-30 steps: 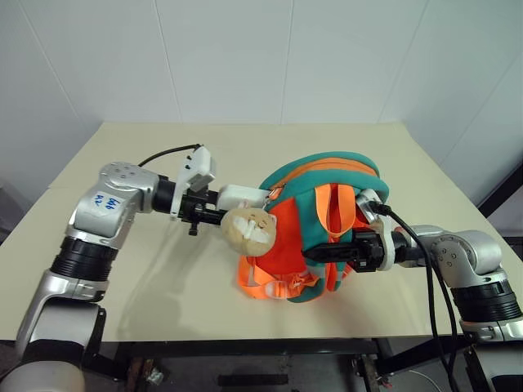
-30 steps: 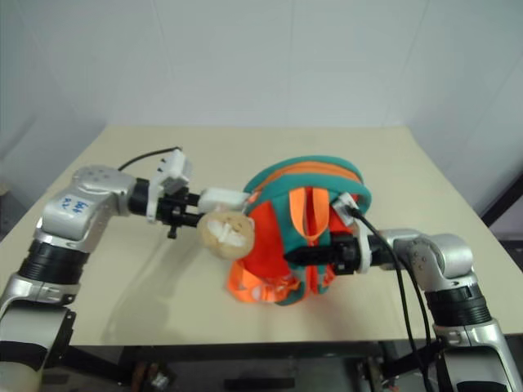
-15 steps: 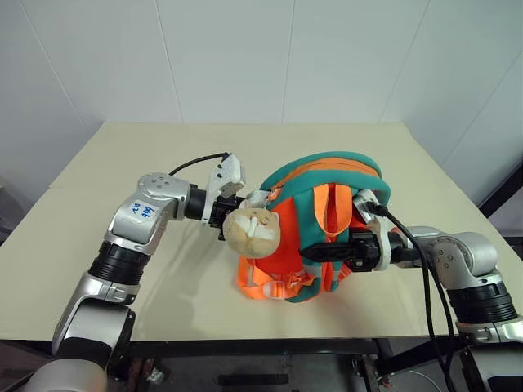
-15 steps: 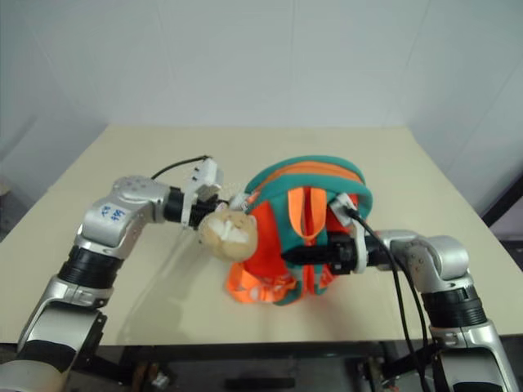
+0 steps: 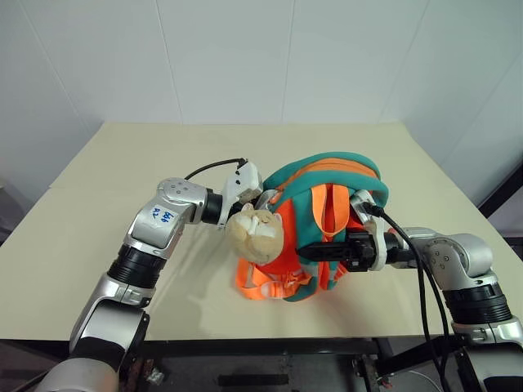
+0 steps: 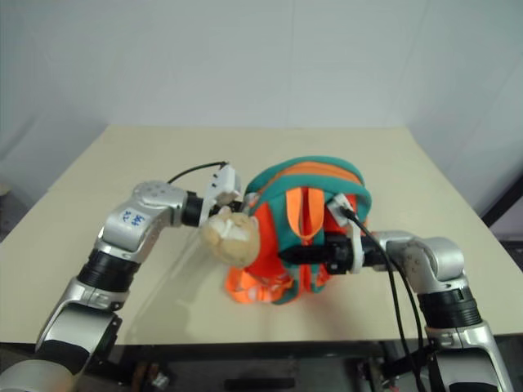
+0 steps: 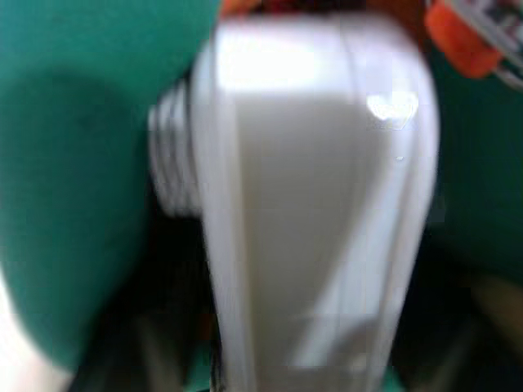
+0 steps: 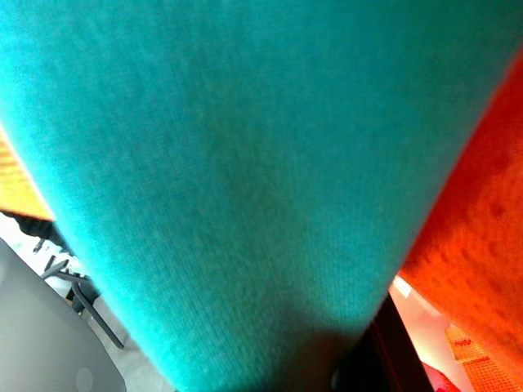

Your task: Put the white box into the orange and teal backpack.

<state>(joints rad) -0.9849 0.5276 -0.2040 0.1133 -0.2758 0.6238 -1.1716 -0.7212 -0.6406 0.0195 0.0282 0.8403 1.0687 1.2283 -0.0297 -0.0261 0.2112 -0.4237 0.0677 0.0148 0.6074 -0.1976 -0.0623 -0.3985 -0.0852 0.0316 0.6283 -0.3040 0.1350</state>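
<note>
White box (image 7: 310,212) between left jaws, inside backpack (image 5: 327,229).

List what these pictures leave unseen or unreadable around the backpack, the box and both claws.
- White box: left wrist view, blurred, its far end lost among the teal fabric; how deep it sits is unclear.
- Left claw: head views, fingers hidden behind the plush toy and the orange and teal backpack.
- Right claw: fingertips in view over the teal front; what they pinch is unclear.
- Backpack opening: faces away from the head views.
</note>
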